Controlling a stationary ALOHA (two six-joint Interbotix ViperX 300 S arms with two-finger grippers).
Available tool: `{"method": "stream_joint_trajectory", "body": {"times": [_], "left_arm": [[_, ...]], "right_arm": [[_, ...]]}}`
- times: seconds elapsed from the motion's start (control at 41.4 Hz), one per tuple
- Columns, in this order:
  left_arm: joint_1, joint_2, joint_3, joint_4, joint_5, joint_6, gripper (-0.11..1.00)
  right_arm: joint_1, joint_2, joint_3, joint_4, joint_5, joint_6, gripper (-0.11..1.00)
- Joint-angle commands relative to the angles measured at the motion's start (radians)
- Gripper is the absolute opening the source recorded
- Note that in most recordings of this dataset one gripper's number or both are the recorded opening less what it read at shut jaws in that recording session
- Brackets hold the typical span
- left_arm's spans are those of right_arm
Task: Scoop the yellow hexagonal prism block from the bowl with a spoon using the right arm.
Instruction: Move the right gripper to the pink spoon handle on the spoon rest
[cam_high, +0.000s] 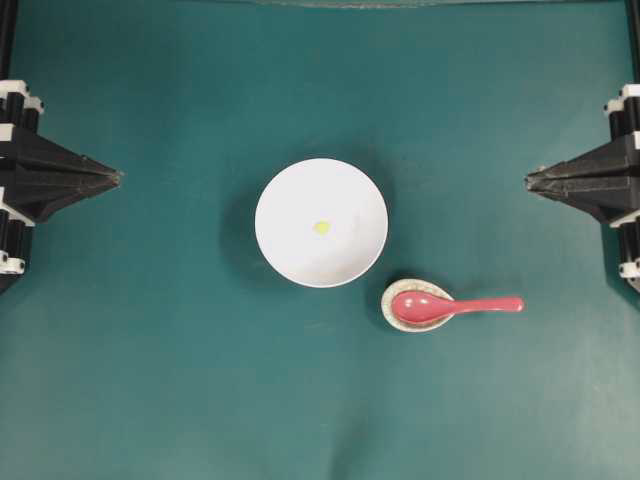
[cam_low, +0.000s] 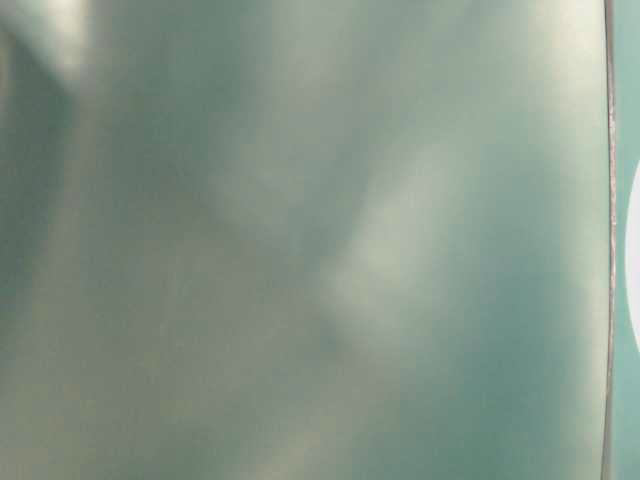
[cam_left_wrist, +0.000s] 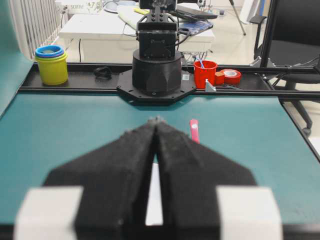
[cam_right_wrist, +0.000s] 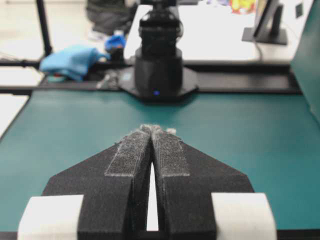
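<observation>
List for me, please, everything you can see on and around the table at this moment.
bowl: one, white, table centre.
yellow hexagonal prism block: one, yellow, inside the bowl.
spoon: one, pink-red, scoop on the rest, handle pointing right.
spoon rest: one, speckled beige, lower right of the bowl.
stacked cups: yellow and blue, beyond the table's far edge.
red cup: one, same ledge.
left gripper: black, shut, left edge.
right gripper: black, shut, right edge.

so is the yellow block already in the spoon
No, the yellow hexagonal prism block lies in the white bowl, while the pink-red spoon rests with an empty scoop on the speckled spoon rest.
</observation>
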Motion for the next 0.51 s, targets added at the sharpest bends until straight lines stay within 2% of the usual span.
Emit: {"method": "stream_joint_trajectory", "body": {"times": [0.0,0.048,0.386,0.435,0.483], "left_arm": [[0.002,0.011,-0.015,0.006,0.006,-0.005,0.0],[0.0,0.012,-0.017,0.006,0.002,-0.005,0.0],[0.002,0.012,-0.015,0.006,-0.005,-0.005,0.0],[0.002,0.011,-0.015,0.008,-0.003,-0.005,0.0],[0.002,0.011,-0.015,0.008,-0.005,-0.005,0.0]], "right_arm": [[-0.005,0.012,-0.008,0.002,0.002,0.005,-0.01],[-0.005,0.023,-0.011,0.003,0.031,0.009,0.0],[-0.003,0.034,-0.009,0.011,0.038,0.011,0.01],[-0.005,0.037,-0.008,0.011,0.038,0.011,0.05],[-0.003,0.044,-0.008,0.011,0.038,0.011,0.15]]}}
